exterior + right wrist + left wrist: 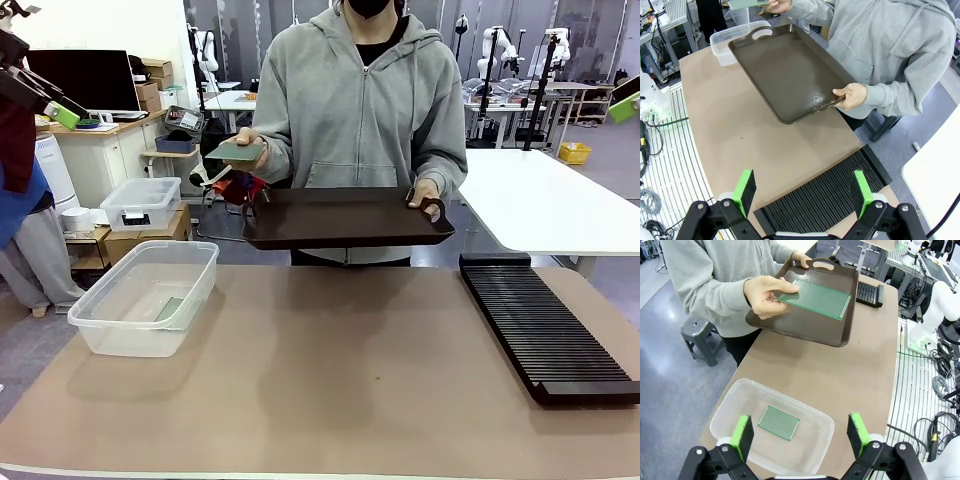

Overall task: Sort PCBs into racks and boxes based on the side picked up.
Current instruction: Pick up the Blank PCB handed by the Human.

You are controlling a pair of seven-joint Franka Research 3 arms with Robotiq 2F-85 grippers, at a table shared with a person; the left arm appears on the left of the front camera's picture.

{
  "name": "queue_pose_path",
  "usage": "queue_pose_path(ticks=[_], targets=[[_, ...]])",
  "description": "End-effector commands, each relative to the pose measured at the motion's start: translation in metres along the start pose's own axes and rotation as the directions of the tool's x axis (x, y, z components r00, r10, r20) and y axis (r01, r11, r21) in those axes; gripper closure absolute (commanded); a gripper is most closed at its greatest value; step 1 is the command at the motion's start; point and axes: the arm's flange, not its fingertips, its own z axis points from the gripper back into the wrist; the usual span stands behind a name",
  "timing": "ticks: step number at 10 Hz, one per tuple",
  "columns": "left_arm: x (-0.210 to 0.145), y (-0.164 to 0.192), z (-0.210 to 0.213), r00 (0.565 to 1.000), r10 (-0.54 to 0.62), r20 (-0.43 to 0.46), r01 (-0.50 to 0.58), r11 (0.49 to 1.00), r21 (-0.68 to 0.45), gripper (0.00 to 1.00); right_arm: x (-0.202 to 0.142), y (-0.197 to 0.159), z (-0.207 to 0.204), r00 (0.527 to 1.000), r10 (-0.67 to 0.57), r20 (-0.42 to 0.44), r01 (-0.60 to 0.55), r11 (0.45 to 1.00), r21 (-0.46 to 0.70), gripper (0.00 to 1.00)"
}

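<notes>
Across the table a person holds a dark brown tray [345,220] by one handle and lifts a green PCB [235,152] in the other hand. In the left wrist view that PCB [820,298] hovers over the tray [805,325]. A second PCB [778,422] lies flat in the clear box [722,412], which stands at the table's left [150,295]. My left gripper [800,435] hangs open above that box, holding nothing. My right gripper [802,192] is open and empty over the long black rack [830,195], which lies at the table's right [545,330].
A small clear box with a white lid [140,203] sits on a low stand beyond the table's left end. A white table [550,200] stands behind the rack. Bare brown tabletop [340,370] stretches between box and rack.
</notes>
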Motion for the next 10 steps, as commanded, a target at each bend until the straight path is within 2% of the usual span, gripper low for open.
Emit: queue_pose_path(ticks=[1,2,3,4,5,6,7,9,10], targets=[[0.000,0.000,0.000,1.000,-0.004,-0.015,0.004,1.000,-0.005,0.00,0.000,0.001,-0.002,1.000,0.008,0.010,-0.008,1.000,0.016,0.00],[0.000,0.000,0.000,1.000,0.000,0.000,0.000,1.000,0.000,0.00,0.000,0.001,-0.002,1.000,0.008,0.010,-0.008,1.000,0.016,0.00],[0.004,0.006,-0.007,0.993,0.118,-0.032,-0.120,0.991,-0.058,0.00,0.000,0.001,-0.002,1.000,0.008,0.010,-0.008,1.000,0.016,0.00],[0.003,0.012,-0.011,0.958,0.276,-0.077,-0.283,0.953,-0.108,0.00,0.000,0.001,-0.002,1.000,0.008,0.010,-0.008,1.000,0.016,0.00],[0.003,0.018,-0.018,0.875,0.468,-0.121,-0.480,0.873,-0.089,0.00,0.000,0.001,-0.002,1.000,0.008,0.010,-0.008,1.000,0.016,0.00],[0.002,0.022,-0.026,0.815,0.567,-0.118,-0.577,0.813,-0.076,0.00,0.000,0.001,-0.002,1.000,0.008,0.010,-0.008,1.000,0.016,0.00],[0.000,0.030,-0.030,0.761,0.637,-0.124,-0.648,0.756,-0.097,0.00,0.000,0.001,-0.002,1.000,0.008,0.010,-0.008,1.000,0.016,0.00],[-0.001,0.044,-0.042,0.596,0.790,-0.147,-0.800,0.568,-0.192,0.00,0.000,0.001,-0.002,1.000,0.008,0.010,-0.008,1.000,0.016,0.00],[-0.003,0.050,-0.049,0.526,0.837,-0.149,-0.841,0.487,-0.235,0.00,0.000,0.001,-0.002,1.000,0.008,0.010,-0.008,1.000,0.016,0.00]])
